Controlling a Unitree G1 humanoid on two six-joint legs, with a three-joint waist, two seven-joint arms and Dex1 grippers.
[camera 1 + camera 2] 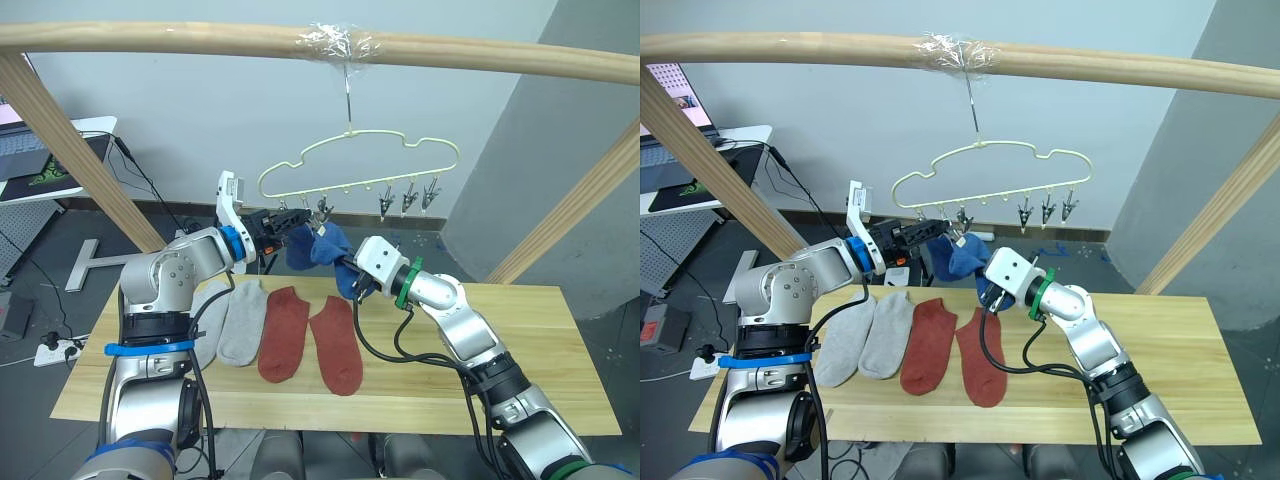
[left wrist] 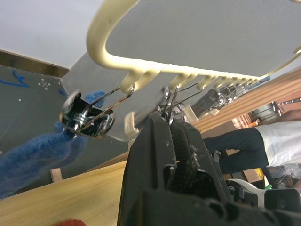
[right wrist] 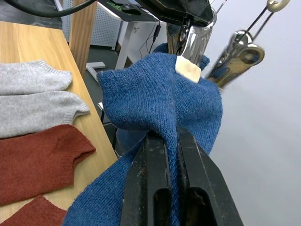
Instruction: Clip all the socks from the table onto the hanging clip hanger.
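Pale yellow plank bench [image 1: 540,350], long and rectangular, carries four short ankle socks in a row near its left end, toes toward the near edge: two light grey socks [image 1: 240,320] side by side nearest the left end, then two rust red socks [image 1: 283,332] beside them, the inner red one [image 1: 337,343] angled toward the bench middle.

Thin pale yellow wire clip hanger [image 1: 357,165], wavy cloud outline, hangs by its hook from the thick round wooden rail [image 1: 480,53] above the bench's far edge. Hook sits under a wrap of clear tape [image 1: 337,41] on the rail. Row of small grey metal clips [image 1: 406,199] dangles along the hanger's lower bar; three hang free at its right end.

Left claw [image 1: 296,215] raised to the left end of the clip row. In the left wrist view its black fingers [image 2: 160,155] are pressed together on a metal clip just under the hanger bar; a neighbouring clip [image 2: 87,115] hangs beside it, blue fabric behind.

Blue knit socks [image 1: 318,247] bunched in the air below those left clips, above the bench's far edge. Right claw [image 3: 171,141] pinches a fold of blue sock between its pressed-together fingers; in the right wrist view the sock's upper edge reaches the clip held by the left claw. Cannot tell whether a clip already grips the fabric.
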